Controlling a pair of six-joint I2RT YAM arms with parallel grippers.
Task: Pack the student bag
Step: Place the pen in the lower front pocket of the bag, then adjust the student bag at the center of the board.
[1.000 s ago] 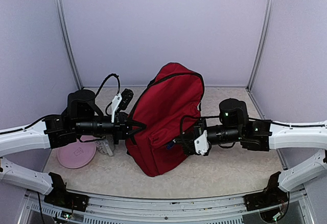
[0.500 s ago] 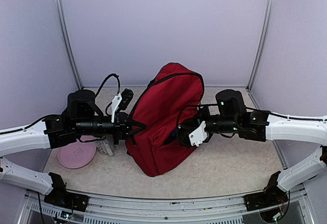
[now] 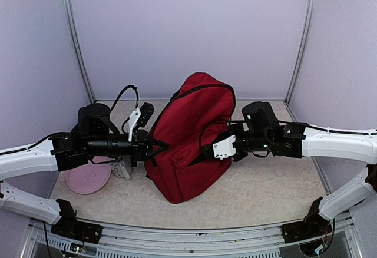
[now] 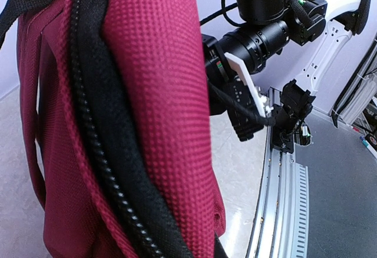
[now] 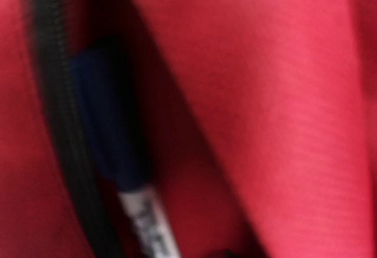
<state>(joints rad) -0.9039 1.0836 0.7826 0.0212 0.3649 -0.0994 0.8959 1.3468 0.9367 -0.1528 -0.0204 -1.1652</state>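
The student bag (image 3: 191, 134), dark red with black zippers, stands upright in the middle of the table. My left gripper (image 3: 158, 146) is shut on its left edge; in the left wrist view the bag's fabric (image 4: 147, 93) and black zipper fill the left part of the frame and hide my fingers. My right gripper (image 3: 206, 152) is pushed into the bag's right side, its fingertips buried in the fabric. The blurred right wrist view shows red lining, a black zipper (image 5: 53, 93) and a pen (image 5: 112, 140) with a dark blue cap and white barrel lying inside. No right finger shows there.
A pink disc (image 3: 88, 178) lies on the table left of the bag, beside a small grey-white thing (image 3: 122, 168). A black object (image 3: 145, 112) sits behind my left wrist. Metal rails (image 3: 194, 234) run along the near edge; purple walls close in three sides.
My right arm has swung up and left, pushing its gripper deeper into the bag's side; the blue thing at its tip is now hidden from above. The left arm has not moved.
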